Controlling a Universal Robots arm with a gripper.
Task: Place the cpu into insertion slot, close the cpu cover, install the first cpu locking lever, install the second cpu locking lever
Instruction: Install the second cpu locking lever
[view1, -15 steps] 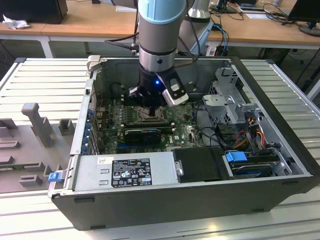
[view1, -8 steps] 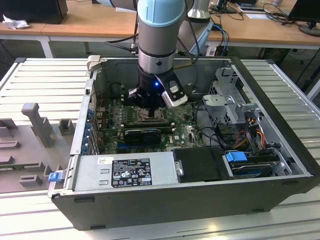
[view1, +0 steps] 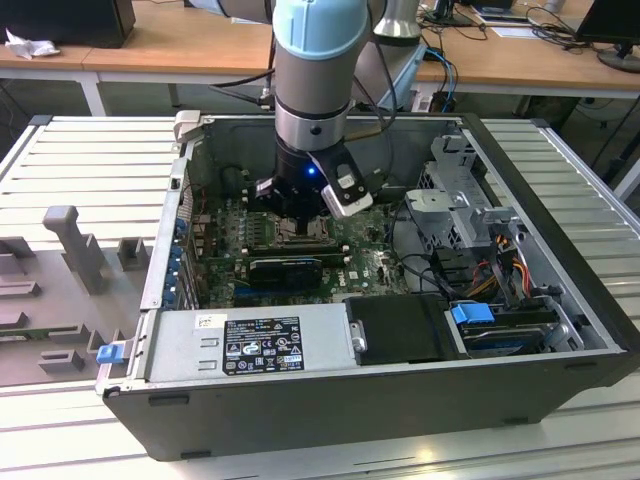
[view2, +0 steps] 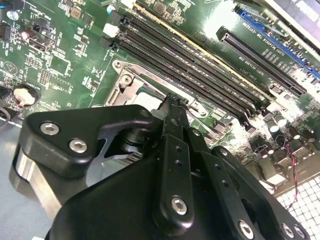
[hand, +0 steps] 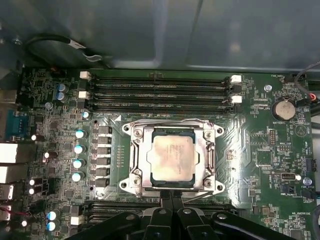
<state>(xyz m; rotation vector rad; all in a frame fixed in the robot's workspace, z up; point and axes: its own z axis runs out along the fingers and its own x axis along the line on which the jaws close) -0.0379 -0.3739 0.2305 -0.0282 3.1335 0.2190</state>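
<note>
The cpu (hand: 172, 155), a pale silvery square, lies flat in its socket on the green motherboard. The cpu cover (hand: 142, 156), a silvery metal frame, lies closed over it with the chip showing through its window. Thin wire levers run along the socket's sides (hand: 214, 155). My gripper (hand: 170, 197) has its black fingers pressed together, their tips at the socket's near edge. In the second wrist view the shut fingertips (view2: 175, 102) touch the socket frame (view2: 131, 85). In the exterior view the gripper (view1: 297, 215) is low inside the open computer case, right over the socket.
Black memory slots (hand: 160, 92) run beside the socket, and a row of capacitors (hand: 79, 148) stands on another side. The case walls (view1: 170, 230) ring the board. A power supply (view1: 250, 345), a drive cage (view1: 460, 190) and loose cables (view1: 500, 260) crowd the exterior view's right and front.
</note>
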